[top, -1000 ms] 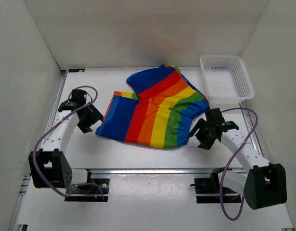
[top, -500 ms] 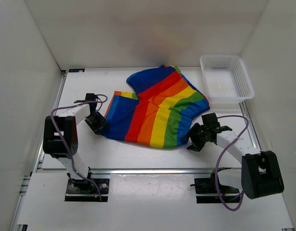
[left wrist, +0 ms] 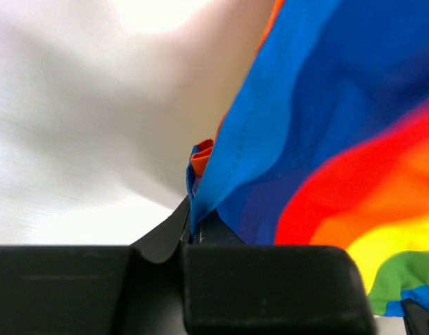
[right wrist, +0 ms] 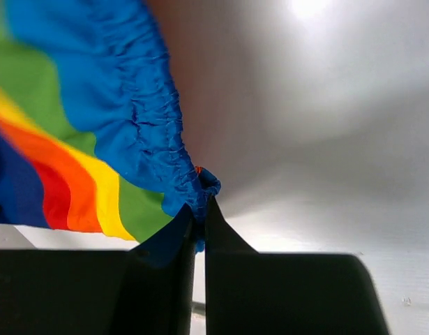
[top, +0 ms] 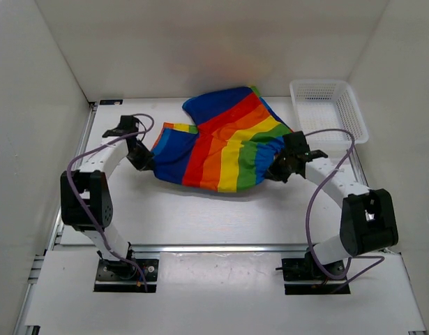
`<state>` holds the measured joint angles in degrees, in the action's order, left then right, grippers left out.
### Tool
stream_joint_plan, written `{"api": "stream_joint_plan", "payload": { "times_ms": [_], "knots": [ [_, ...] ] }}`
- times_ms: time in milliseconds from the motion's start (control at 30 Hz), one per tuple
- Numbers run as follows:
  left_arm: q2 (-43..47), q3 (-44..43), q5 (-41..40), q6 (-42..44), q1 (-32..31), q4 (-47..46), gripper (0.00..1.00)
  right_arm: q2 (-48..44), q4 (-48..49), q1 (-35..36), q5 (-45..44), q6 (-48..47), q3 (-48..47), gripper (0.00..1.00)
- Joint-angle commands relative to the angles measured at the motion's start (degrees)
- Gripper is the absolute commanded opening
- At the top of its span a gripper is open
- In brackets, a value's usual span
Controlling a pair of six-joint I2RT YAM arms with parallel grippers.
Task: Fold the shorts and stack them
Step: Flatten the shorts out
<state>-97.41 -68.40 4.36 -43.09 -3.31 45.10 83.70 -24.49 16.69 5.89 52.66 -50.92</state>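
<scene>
The rainbow-striped shorts (top: 224, 139) lie between both arms over the middle of the table, their near edge raised off the surface. My left gripper (top: 148, 162) is shut on the blue left corner of the shorts (left wrist: 284, 125), a bit of orange cloth bunched at its tips (left wrist: 193, 213). My right gripper (top: 275, 169) is shut on the gathered blue edge of the shorts (right wrist: 141, 132) at the right corner, the cloth pinched between the fingertips (right wrist: 200, 209).
A white plastic mesh basket (top: 328, 112) stands at the back right, close to the right arm. White walls enclose the table on three sides. Both arm bases sit at the near edge on a metal rail (top: 214, 246).
Both grippers have closed on the shorts' near corners and moved toward the back. The near edge of the shorts has lifted and shifted away from the table's front.
</scene>
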Motion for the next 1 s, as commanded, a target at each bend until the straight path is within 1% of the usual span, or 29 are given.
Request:
{"api": "stream_joint_plan", "payload": {
  "times_ms": [0, 33, 100, 133, 167, 300, 367, 433, 500, 567, 600, 667, 700, 733, 767, 800, 833, 867, 900, 933, 967],
  "knots": [
    [7.14, -7.17, 0.39, 0.02, 0.93, 2.53, 0.10, -1.26, -4.85, 0.10, -5.36, -5.98, -8.65, 0.00],
    [7.84, -10.40, 0.39, 0.02, 0.94, 3.40, 0.10, -1.87, -6.78, 0.10, -5.89, -7.13, -12.24, 0.00],
    [10.12, -13.67, 0.39, 0.02, 1.64, 5.96, 0.10, -2.49, -8.37, 0.10, -5.89, -10.38, -15.34, 0.00],
    [11.00, -16.65, 0.39, 0.02, 3.03, 6.66, 0.10, -3.01, -9.95, 0.10, -5.89, -11.61, -18.49, 0.00],
    [12.75, -18.24, 0.39, 0.02, 3.05, 7.27, 0.10, -3.02, -10.92, 0.10, -5.89, -13.79, -20.08, 0.00],
    [16.09, -25.80, 1.00, 0.55, 5.15, 10.44, 0.10, -3.71, -15.75, 0.10, -5.36, -17.24, -26.93, 0.00],
    [17.51, -27.66, 1.00, 0.55, 5.16, 11.68, 0.10, -5.38, -17.08, 0.10, -5.36, -18.39, -27.75, 0.00],
    [19.35, -27.66, 1.00, 1.17, 5.16, 12.20, 0.10, -7.57, -17.78, 0.10, -5.36, -20.40, -27.75, 0.00],
    [20.93, -23.81, 0.47, 2.30, 5.16, 13.87, 0.10, -8.28, -20.24, 0.10, -3.53, -21.46, -26.61, 0.00],
    [22.25, -19.34, -0.66, 2.83, 5.16, 14.39, 0.10, -8.29, -22.95, 0.10, 0.69, -22.60, -24.86, 0.00],
    [23.56, -13.75, -1.28, 2.84, 5.16, 14.40, 0.10, -8.29, -25.67, 0.10, 1.66, -22.61, -23.71, 0.00],
    [24.19, -8.09, -1.81, 2.84, 5.16, 12.74, 0.10, -8.29, -26.22, 0.10, 2.90, -23.13, -19.25, 0.00],
    [24.19, -4.32, -1.03, 2.84, 5.16, 11.60, 0.10, -6.55, -26.22, 0.10, 2.29, -22.35, -18.09, 0.01],
    [21.58, -3.41, 0.28, 2.84, 5.16, 9.24, 0.14, -5.14, -24.74, -0.77, 2.28, -21.65, -17.38, 0.09],
    [19.47, -3.41, 0.30, 2.84, 5.16, 8.52, 0.22, -3.13, -23.42, -1.39, 2.89, -21.64, -17.38, 0.19],
    [16.84, -4.28, 0.30, 2.84, 4.55, 8.51, 0.30, 2.03, -21.23, -2.00, 3.94, -21.64, -18.51, 0.30],
    [10.98, -8.11, 0.30, 3.97, 4.02, 8.51, 0.40, 4.95, -21.21, -2.01, 3.17, -21.64, -22.43, 0.36],
    [8.40, -10.41, -0.22, 4.59, 4.01, 10.08, 0.52, 7.50, -21.21, -2.01, 2.64, -21.64, -24.73, 0.41],
    [6.46, -12.61, -0.23, 5.20, 3.49, 11.31, 0.57, 10.92, -21.21, -2.01, 2.63, -21.64, -26.50, 0.44],
    [5.39, -15.94, -0.23, 6.52, 3.49, 12.28, 0.62, 11.65, -21.73, -2.01, 2.11, -21.64, -27.47, 0.44],
    [5.38, -16.58, -1.27, 7.05, 2.97, 12.90, 0.64, 11.66, -21.74, -2.01, 1.59, -21.64, -27.48, 0.46]
  ]
}}
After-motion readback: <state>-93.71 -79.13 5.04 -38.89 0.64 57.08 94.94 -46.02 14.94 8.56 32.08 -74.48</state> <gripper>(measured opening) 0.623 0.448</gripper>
